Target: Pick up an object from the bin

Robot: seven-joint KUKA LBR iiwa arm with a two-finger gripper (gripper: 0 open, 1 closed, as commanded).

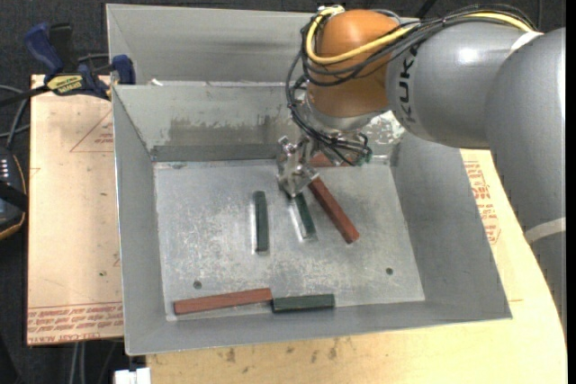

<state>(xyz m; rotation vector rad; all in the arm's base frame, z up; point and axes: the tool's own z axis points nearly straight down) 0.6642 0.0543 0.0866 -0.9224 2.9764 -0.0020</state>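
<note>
The gripper (292, 178) hangs low at frame centre, over the upper ends of a dark green bar (304, 217) and a red-brown bar (337, 211). Nothing looks lifted yet; how open it is, I cannot tell.

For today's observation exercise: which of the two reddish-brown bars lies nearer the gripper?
The slanted reddish-brown bar right of centre, its upper end beside the gripper; the other bar lies far off along the bin's front.

Your arm (490, 85) is silver-grey, lettered KUKA, with an orange wrist cover (355, 58) and yellow and black cables (310, 40)
</note>
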